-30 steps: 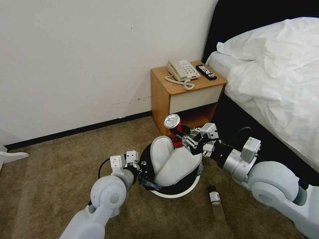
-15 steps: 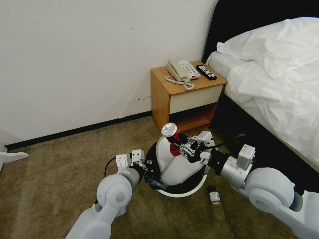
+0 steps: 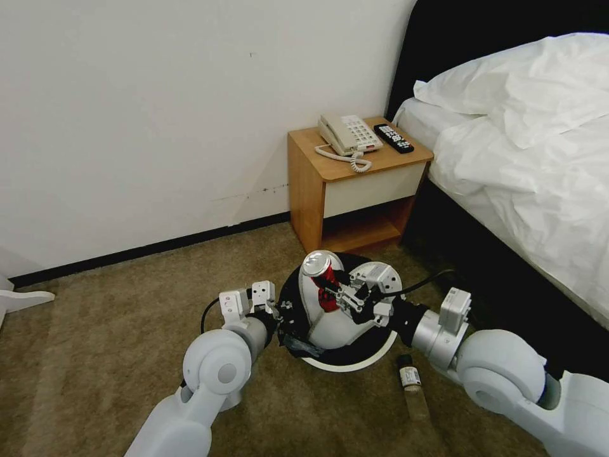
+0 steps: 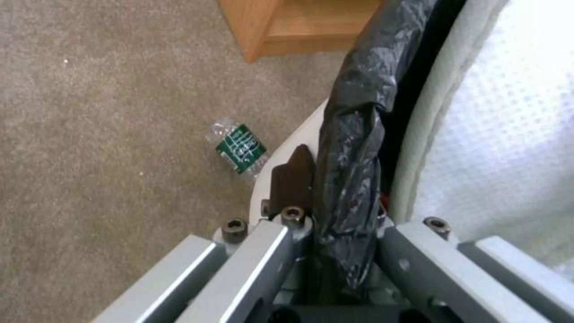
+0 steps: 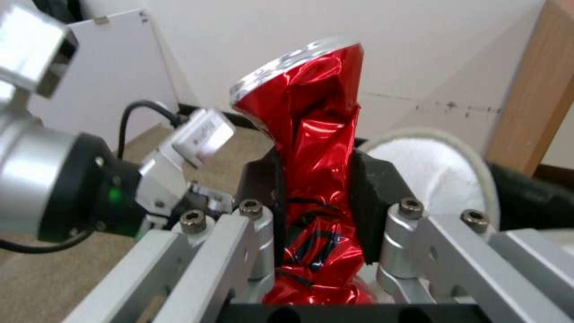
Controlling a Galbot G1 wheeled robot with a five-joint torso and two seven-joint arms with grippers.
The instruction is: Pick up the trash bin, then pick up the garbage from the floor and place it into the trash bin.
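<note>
2 pincers we log: the left pincer (image 3: pixel 277 310) clamped on the trash bin (image 3: pixel 346 364) rim, the right pincer (image 3: pixel 335 295) gripping 1 crushed red can (image 3: pixel 322 280) over it. 2 white slippers (image 3: pixel 336 327) stand inside. 2 plastic bottles on the floor (image 3: pixel 95 317): clear bottle (image 3: pixel 411 384), green-labelled bottle (image 4: pixel 239 148).

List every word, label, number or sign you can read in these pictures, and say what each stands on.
None can be read.
Red can: black markings, crumpled, illegible.
Green label on crushed plastic bottle: too blurred.
Small bottle label: too small.
Phone keys and remote buttons: too small.
</note>
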